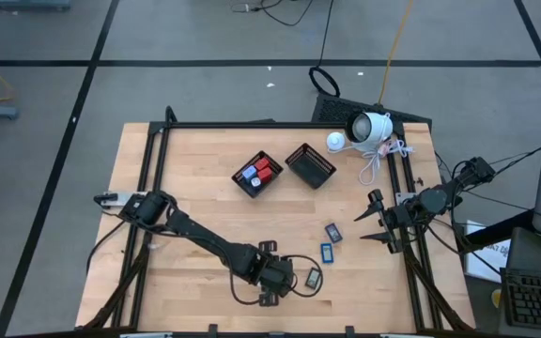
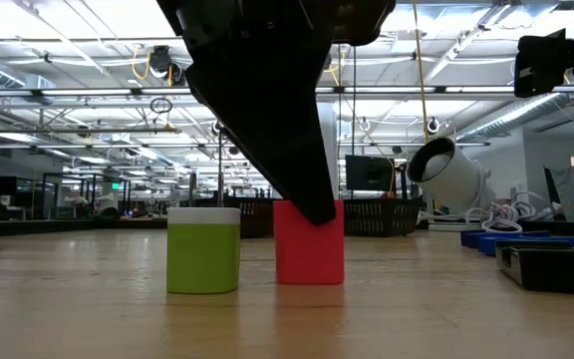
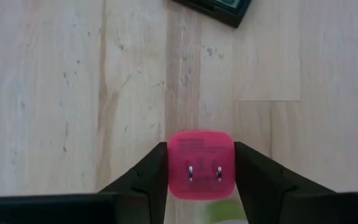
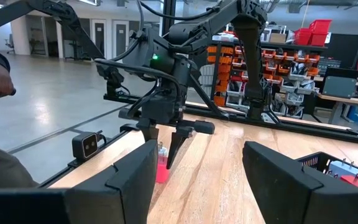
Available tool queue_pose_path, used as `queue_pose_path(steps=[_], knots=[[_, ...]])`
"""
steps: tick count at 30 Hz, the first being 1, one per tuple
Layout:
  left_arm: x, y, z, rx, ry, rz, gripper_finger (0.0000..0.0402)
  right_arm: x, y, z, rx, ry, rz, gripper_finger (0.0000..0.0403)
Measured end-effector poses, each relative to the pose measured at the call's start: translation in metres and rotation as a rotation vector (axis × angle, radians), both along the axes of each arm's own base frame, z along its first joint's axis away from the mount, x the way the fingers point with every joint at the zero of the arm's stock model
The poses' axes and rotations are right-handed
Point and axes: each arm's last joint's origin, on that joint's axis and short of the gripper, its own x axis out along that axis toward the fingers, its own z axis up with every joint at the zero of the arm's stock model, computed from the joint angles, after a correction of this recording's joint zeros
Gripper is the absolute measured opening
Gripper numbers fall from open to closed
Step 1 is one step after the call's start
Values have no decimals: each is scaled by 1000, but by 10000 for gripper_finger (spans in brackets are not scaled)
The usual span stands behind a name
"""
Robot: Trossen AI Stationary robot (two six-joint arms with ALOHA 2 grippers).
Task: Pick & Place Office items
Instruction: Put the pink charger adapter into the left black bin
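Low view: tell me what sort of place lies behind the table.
Probably a large industrial lab or workshop hall: long ceiling light strips, distant workbenches with monitors, and in the right wrist view shelving with orange parts bins.

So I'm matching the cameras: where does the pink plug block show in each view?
High view: hidden beneath the left end effector.
Low view: pink plug block at centre, beside a green block.
Left wrist view: bottom centre, between the fingers.
Right wrist view: lower left of centre.
Shared landmark: the left end effector.

The left gripper [image 1: 272, 275] hangs low beside a dark grey-green-faced rectangle [image 1: 313, 279].
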Motion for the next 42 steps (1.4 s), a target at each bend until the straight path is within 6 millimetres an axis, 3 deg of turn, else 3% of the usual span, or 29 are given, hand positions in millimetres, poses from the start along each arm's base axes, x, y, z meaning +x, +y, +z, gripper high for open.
queue_pose_path(steps=[5,14,18,22,28,33,42], knots=[[-4,4,13,-38,-2,106,149,0,0,0,0,0,0,224],[-42,21,92,134,-114,226,149,0,0,0,-1,1,0,224],[-57,41,117,222,-151,323,149,0,0,0,0,0,0,224],[-67,69,129,303,-94,396,149,0,0,0,0,0,0,224],[-66,120,126,387,43,458,149,0,0,0,0,0,0,224],[-71,163,118,358,74,490,149,0,0,0,0,0,0,224],[-104,225,72,129,-55,595,149,0,0,0,1,-2,0,224]])
